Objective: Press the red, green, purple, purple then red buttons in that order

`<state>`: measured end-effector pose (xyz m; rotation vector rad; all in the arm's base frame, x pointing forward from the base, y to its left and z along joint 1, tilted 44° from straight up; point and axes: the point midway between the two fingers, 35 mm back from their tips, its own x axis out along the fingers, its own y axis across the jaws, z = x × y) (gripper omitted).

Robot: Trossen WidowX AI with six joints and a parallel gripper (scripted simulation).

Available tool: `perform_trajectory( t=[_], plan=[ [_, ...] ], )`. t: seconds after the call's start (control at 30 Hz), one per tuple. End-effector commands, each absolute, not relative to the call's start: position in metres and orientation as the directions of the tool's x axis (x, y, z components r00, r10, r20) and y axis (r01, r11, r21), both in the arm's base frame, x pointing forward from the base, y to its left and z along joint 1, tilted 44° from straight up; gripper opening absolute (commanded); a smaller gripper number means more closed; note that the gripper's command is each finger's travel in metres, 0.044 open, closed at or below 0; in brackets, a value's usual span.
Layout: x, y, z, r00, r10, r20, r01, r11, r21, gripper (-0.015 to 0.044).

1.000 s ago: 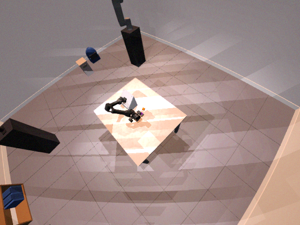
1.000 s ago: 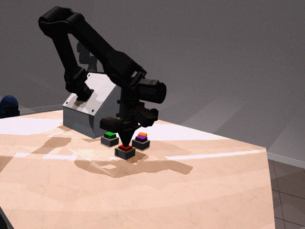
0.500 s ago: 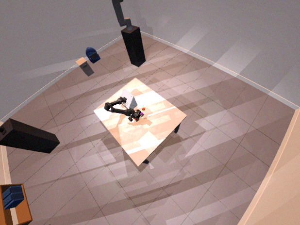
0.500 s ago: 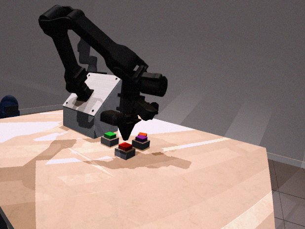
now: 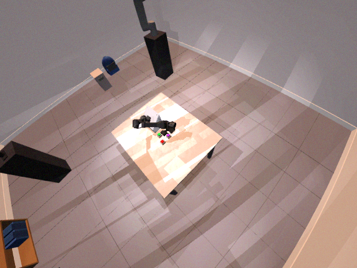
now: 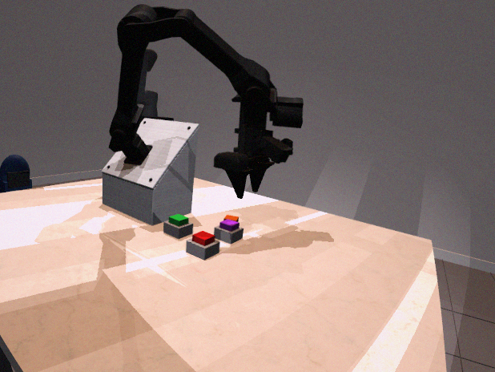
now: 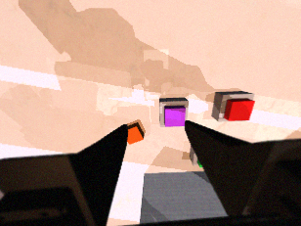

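Now the table (image 6: 280,305) carries the arm's grey mount (image 6: 150,180); the gripper (image 6: 247,188) hangs released, holding nothing, well above the purple button (image 6: 229,224). Beside the purple button sit the green button (image 6: 179,219), red button (image 6: 203,237) and an orange block (image 6: 231,218). Which step is in hand, I cannot tell; any press calls for closed fingers and a straight descent.

The table (image 6: 280,305) is pale peach marble with white streaks. Grey bases carry the red button (image 6: 203,237), green button (image 6: 179,219) and purple button (image 6: 229,224); beyond lies an orange block (image 6: 231,218). The hand (image 6: 247,188) is black.
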<state>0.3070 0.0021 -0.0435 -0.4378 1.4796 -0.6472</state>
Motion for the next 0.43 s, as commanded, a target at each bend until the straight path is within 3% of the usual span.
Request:
perform_trajectory(
  t=[0.0, 0.17, 0.4],
  plan=[
    [0.297, 0.058, -0.077, -0.046, -0.644, -0.764, 0.118, 0.755, -0.644, 0.0387],
    [0.272, 0.115, -0.113, -0.055, -0.677, -0.734, 0.120, 0.725, -0.678, 0.0400],
    [0.266, 0.124, -0.120, -0.055, -0.686, -0.726, 0.122, 0.717, -0.686, 0.0400]
  ],
)
